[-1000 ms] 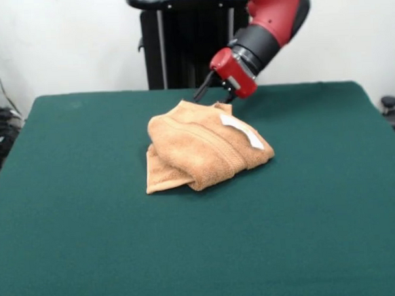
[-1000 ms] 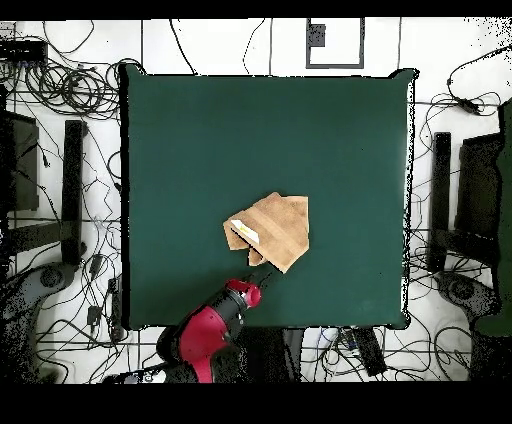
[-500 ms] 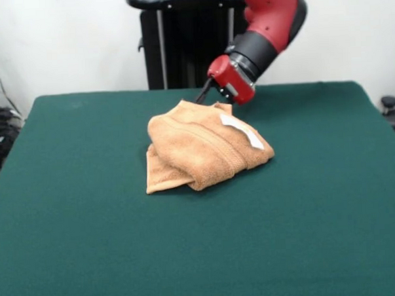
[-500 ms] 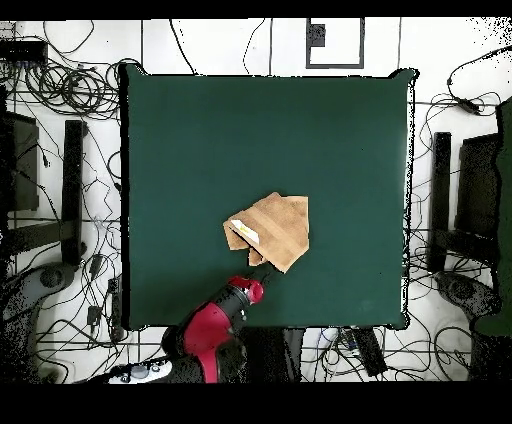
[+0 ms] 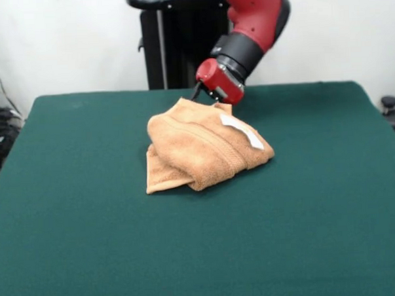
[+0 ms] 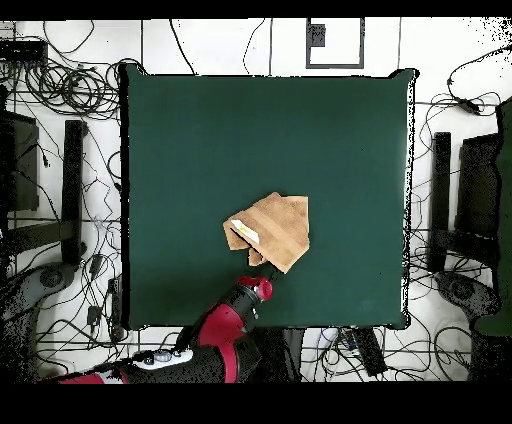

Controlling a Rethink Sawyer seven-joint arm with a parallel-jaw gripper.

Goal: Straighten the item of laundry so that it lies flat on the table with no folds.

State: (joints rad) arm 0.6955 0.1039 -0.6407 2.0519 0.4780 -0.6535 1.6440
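Green table (image 5: 331, 201), folded towel (image 5: 204, 148) bunched, hand (image 5: 200, 94) at its far edge

Glossy red arm (image 5: 260, 11) shell, rounded, with a black cylindrical wrist section (image 5: 238, 52) below it. Red boxy end block carrying a small pale patch on its face, thin black gripper (image 5: 196, 91) parts poking out underneath. Black pedestal (image 5: 180, 44) with upright metal rails.

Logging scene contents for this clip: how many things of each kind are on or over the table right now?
Towel, bunched and folded: 1
White tag on the towel: 1
Green table: 1
Robot gripper at the towel's far edge: 1
Total: 4
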